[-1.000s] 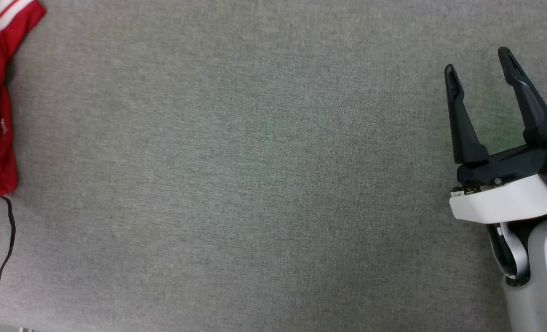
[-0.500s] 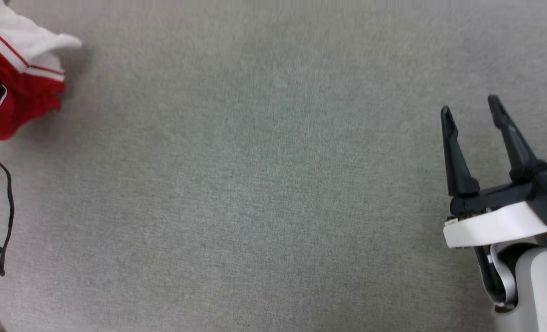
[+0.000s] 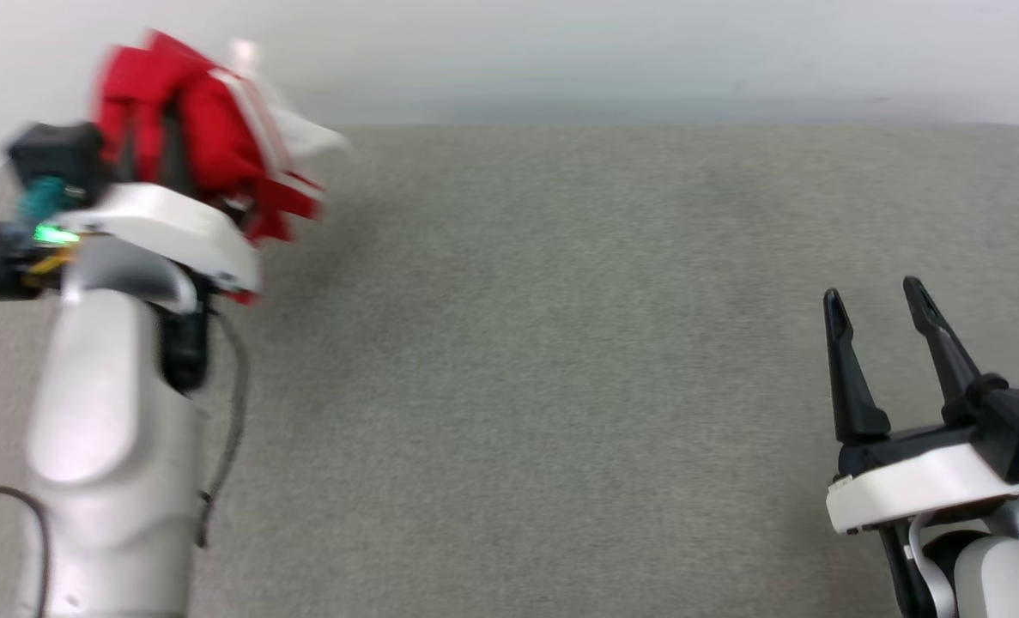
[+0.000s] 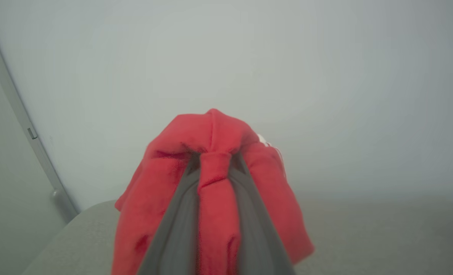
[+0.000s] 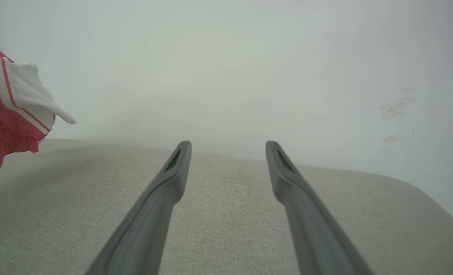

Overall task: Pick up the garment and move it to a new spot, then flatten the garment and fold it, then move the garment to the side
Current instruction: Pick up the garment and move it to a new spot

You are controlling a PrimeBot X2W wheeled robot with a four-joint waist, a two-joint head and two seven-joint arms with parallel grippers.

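Observation:
The garment (image 3: 209, 137), bright red with white striped trim, hangs bunched and lifted at the far left of the grey surface. My left gripper (image 4: 215, 160) is shut on a pinched fold of the garment (image 4: 216, 191), and red cloth drapes over both fingers. In the head view the left arm rises from the lower left and the cloth hides the fingers. The garment (image 5: 12, 110) also shows at the left edge of the right wrist view, hanging above the surface. My right gripper (image 3: 876, 296) stands open at the lower right, nothing between its fingers (image 5: 173, 172).
A grey fabric-covered table (image 3: 543, 343) spreads across the view, with a pale wall (image 3: 561, 51) along its far edge. A dark cable (image 3: 234, 412) hangs beside the left forearm. The table's rounded corners show in both wrist views.
The head view has tilted up, bringing the wall into sight. My left arm has come in from the left edge, carrying the garment up off the surface. The right gripper stays open.

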